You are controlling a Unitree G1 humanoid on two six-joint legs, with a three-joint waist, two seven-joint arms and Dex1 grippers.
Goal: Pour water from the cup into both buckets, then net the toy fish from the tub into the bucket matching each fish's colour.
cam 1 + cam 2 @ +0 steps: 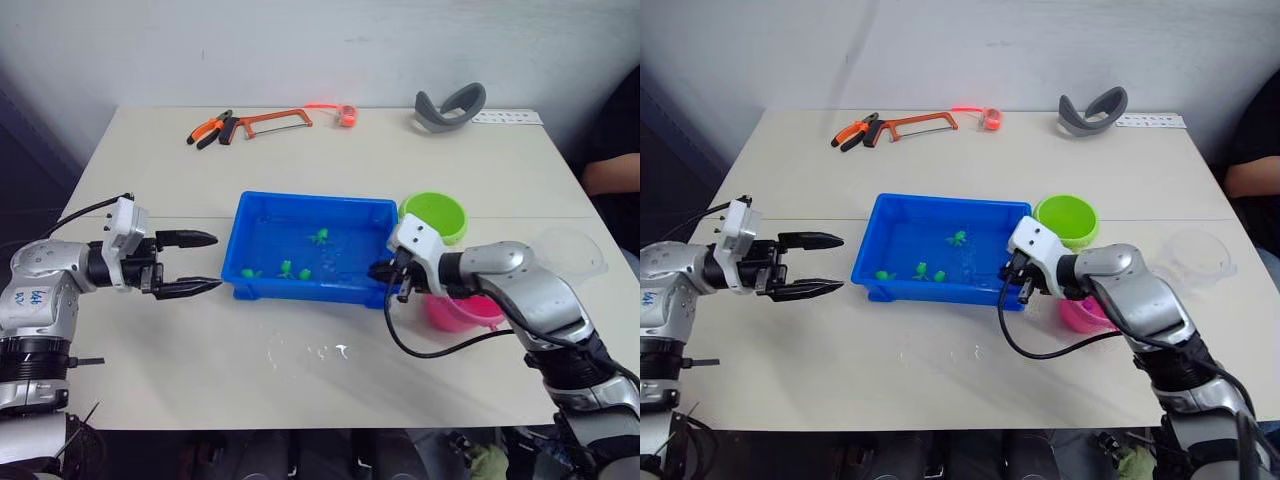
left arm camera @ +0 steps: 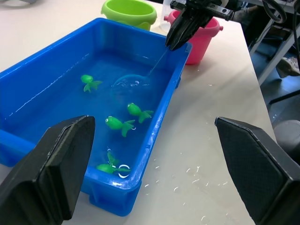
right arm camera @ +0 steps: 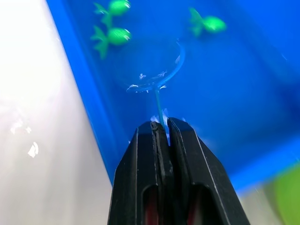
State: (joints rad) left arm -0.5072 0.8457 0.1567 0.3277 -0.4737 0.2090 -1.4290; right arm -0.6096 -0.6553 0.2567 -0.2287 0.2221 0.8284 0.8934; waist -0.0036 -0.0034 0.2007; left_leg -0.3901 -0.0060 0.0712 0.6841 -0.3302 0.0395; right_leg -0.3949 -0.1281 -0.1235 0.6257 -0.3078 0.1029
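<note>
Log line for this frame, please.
phase: netting | right gripper: shut on net, hoop in tub | left gripper: open, idle | green fish left

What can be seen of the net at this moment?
The net is a small round hoop with a light blue rim and fine, nearly see-through mesh on a thin straight handle. The right gripper is shut on the handle's upper end, at the near right corner of the blue tub. The handle slants down so the hoop sits in the water, tilted, with green fish close by but none inside it.
</note>
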